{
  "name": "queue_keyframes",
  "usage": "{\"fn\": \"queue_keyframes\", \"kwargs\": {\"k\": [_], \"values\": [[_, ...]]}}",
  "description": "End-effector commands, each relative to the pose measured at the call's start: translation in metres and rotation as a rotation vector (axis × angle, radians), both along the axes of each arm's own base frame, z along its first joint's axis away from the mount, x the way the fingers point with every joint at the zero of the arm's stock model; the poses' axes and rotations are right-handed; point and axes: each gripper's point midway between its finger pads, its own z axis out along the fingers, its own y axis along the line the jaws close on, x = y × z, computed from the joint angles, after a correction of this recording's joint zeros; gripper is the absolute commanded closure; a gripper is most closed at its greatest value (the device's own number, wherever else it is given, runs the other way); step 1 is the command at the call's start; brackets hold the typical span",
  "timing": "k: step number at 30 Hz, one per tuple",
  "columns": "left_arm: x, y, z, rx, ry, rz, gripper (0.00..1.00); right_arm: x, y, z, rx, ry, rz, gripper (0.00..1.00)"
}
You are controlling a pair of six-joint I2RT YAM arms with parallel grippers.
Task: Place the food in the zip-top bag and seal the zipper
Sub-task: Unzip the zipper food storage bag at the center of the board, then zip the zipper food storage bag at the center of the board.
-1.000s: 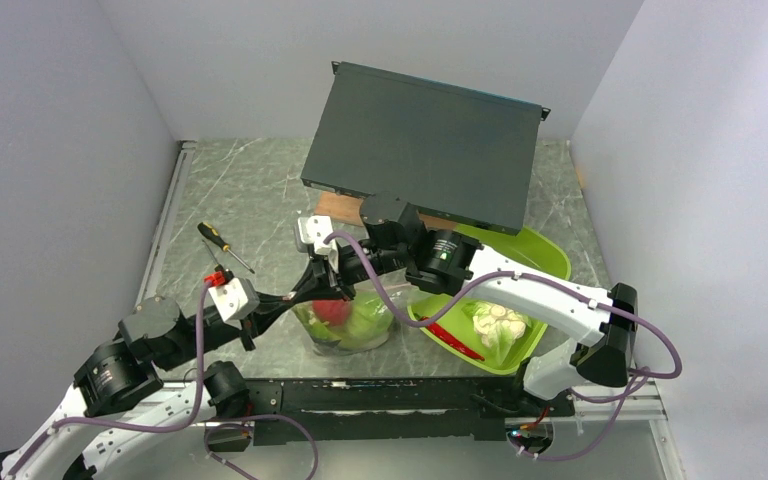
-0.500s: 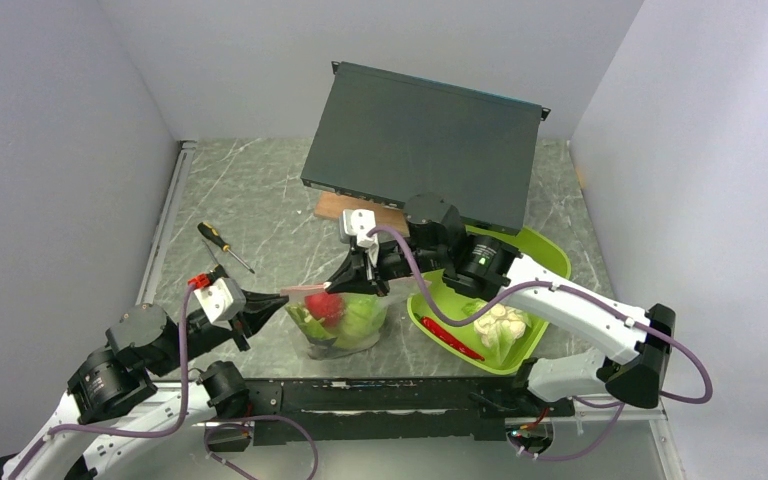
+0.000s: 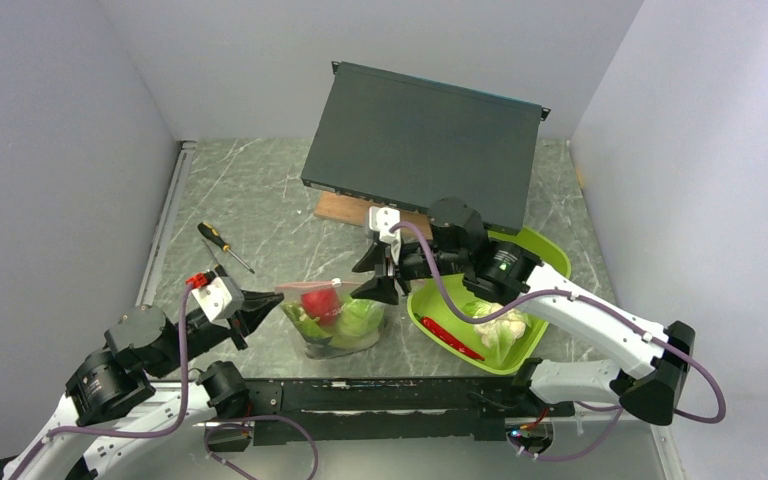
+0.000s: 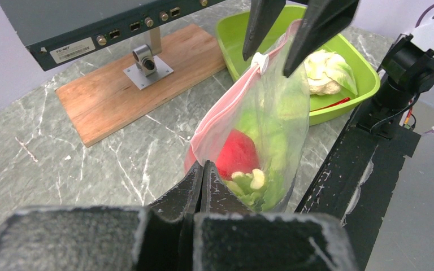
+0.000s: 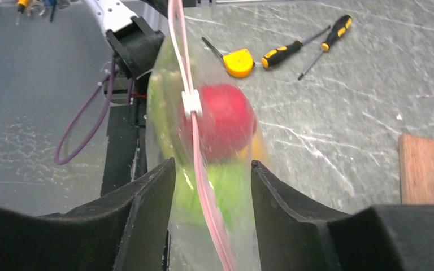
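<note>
The zip-top bag (image 3: 338, 322) stands near the table's front edge. It holds food: a red tomato (image 4: 236, 153) and green leafy pieces (image 4: 271, 121). My left gripper (image 4: 203, 165) is shut on the left end of the pink zipper (image 4: 220, 113). My right gripper (image 5: 212, 164) is open at the bag's right end, one finger on each side of the zipper (image 5: 200, 175) and neither touching it. The white slider (image 5: 190, 103) sits partway along the strip. A white cauliflower (image 3: 495, 325) and a red chili (image 3: 450, 338) lie in the lime-green tray (image 3: 545, 262).
A dark flat box (image 3: 420, 145) stands tilted on a wooden board (image 3: 345, 208) behind the bag. A yellow-handled screwdriver (image 3: 225, 247) lies at the left. In the right wrist view, two screwdrivers (image 5: 294, 49) and a yellow tape measure (image 5: 238, 62) lie beyond the bag.
My right gripper slid right along the zipper to the bag's right end, then opened off it. My left arm hardly moved, still gripping the bag.
</note>
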Motion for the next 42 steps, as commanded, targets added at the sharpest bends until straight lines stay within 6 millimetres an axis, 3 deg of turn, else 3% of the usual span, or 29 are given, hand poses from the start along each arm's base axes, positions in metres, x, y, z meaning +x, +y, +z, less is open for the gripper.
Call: {"fn": "queue_keyframes", "kwargs": {"k": [1, 4, 8, 10, 11, 14, 16, 18, 20, 22, 25, 29, 35, 42], "values": [[0.001, 0.006, 0.021, -0.05, -0.049, 0.024, 1.0, 0.008, -0.013, 0.002, 0.018, -0.029, -0.067, 0.45], [0.0, 0.005, 0.021, -0.049, -0.048, 0.017, 1.0, 0.01, -0.015, 0.001, 0.032, -0.026, -0.068, 0.49], [-0.002, 0.005, 0.024, -0.055, -0.04, 0.008, 1.0, 0.008, -0.012, 0.006, 0.052, -0.032, -0.044, 0.84], [-0.004, 0.009, 0.029, -0.048, -0.025, 0.017, 1.0, 0.006, -0.011, 0.008, 0.058, -0.033, -0.033, 0.96], [-0.005, 0.011, 0.032, -0.057, 0.017, 0.029, 0.93, 0.005, -0.011, 0.009, 0.061, -0.033, -0.025, 1.0], [-0.016, 0.011, 0.047, -0.015, 0.107, -0.002, 0.49, -0.001, -0.01, 0.011, 0.064, -0.022, 0.009, 1.0], [-0.026, 0.0, 0.066, -0.009, 0.144, -0.076, 0.38, -0.004, -0.01, 0.014, 0.064, -0.016, 0.026, 1.0], [-0.03, -0.013, 0.081, -0.004, 0.176, -0.136, 0.33, -0.006, -0.01, 0.015, 0.065, -0.012, 0.038, 1.0], [-0.027, -0.031, 0.086, 0.032, 0.221, -0.18, 0.29, -0.007, -0.01, 0.015, 0.063, -0.01, 0.047, 1.0], [-0.019, -0.053, 0.08, 0.1, 0.271, -0.222, 0.18, -0.009, -0.009, 0.015, 0.062, -0.005, 0.057, 1.0], [0.001, -0.08, 0.057, 0.243, 0.333, -0.242, 0.18, -0.012, -0.007, 0.019, 0.063, 0.007, 0.08, 1.0], [0.014, -0.093, 0.05, 0.343, 0.292, -0.282, 0.21, -0.013, -0.004, 0.022, 0.062, 0.017, 0.104, 1.0], [0.016, -0.09, 0.044, 0.374, 0.254, -0.287, 0.11, -0.013, -0.002, 0.022, 0.045, 0.021, 0.118, 1.0], [0.015, -0.074, 0.027, 0.419, 0.27, -0.241, 0.24, -0.013, 0.0, 0.018, 0.04, 0.029, 0.12, 1.0]]}}
